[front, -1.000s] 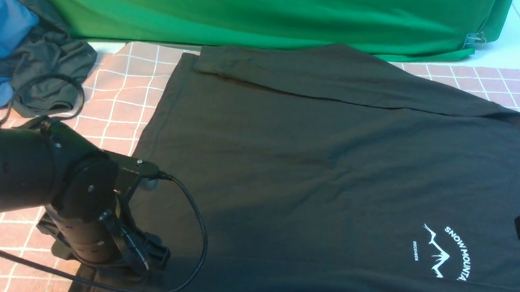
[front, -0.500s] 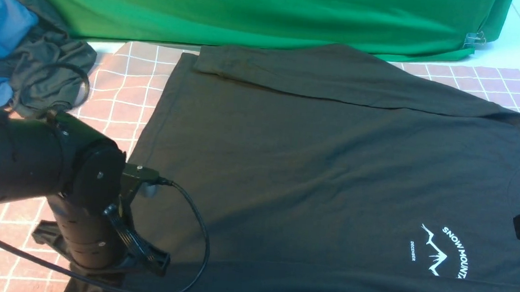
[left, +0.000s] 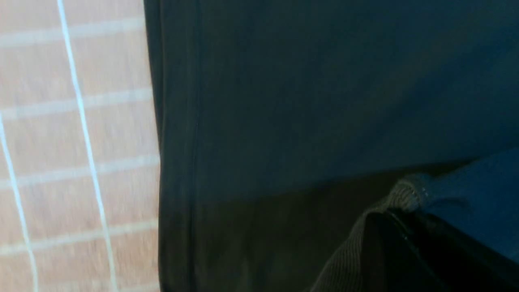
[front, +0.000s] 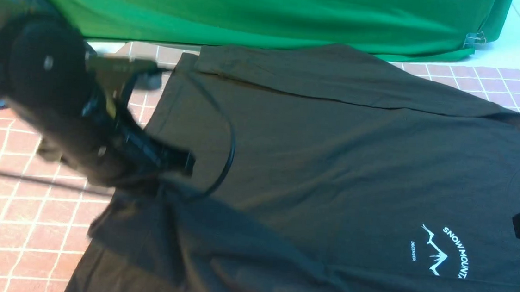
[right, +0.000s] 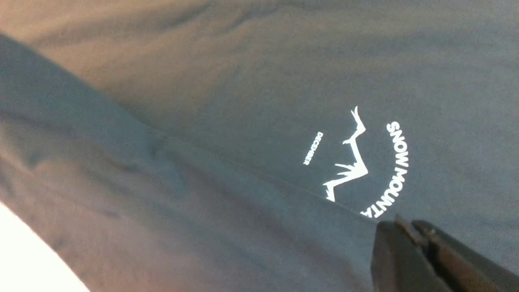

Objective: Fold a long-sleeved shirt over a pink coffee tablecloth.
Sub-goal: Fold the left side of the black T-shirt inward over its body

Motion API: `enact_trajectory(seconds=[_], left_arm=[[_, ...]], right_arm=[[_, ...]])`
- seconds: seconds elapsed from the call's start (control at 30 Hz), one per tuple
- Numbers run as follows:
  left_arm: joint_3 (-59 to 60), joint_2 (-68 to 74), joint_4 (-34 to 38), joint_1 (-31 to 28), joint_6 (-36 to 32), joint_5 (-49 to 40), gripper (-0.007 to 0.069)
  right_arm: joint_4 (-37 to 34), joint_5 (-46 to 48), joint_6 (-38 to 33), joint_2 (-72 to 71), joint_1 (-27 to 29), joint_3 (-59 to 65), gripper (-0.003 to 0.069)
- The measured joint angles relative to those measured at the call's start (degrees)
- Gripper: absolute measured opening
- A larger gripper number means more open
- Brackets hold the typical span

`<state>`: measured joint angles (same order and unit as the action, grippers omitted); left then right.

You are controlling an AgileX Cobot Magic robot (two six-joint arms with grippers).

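The long-sleeved shirt (front: pixel 333 161) is being supported flat by the pink coffee tablecloth (front: pixel 13 219), while its ribbed cuff (left: pixel 348 259) is being pinched and held raised by the closed left gripper (front: pixel 176 165); the right gripper (right: pixel 409 229) is just starting to open near the chest print (right: pixel 365 162).
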<state>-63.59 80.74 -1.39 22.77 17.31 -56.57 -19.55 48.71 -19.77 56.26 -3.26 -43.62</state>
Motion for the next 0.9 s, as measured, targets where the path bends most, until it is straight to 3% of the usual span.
enact_trajectory(seconds=[0.4,0.73,0.9], left_arm=[[-19.0,14.1,-2.0,-4.2,-0.3,-0.4,0.0046],[-22.8,21.6,-3.5,-5.8,-3.1,5.9,0.0046],[-22.8,24.8,-7.9,-5.8,-4.4,10.5,0.0046]], right_arm=[[0.0,-0.1,0.0,0.0,0.0,0.0,0.0070],[0.0,-0.1,0.1,0.0,0.0,0.0,0.0070],[0.0,-0.3,0.1,0.0,0.0,0.0,0.0070]])
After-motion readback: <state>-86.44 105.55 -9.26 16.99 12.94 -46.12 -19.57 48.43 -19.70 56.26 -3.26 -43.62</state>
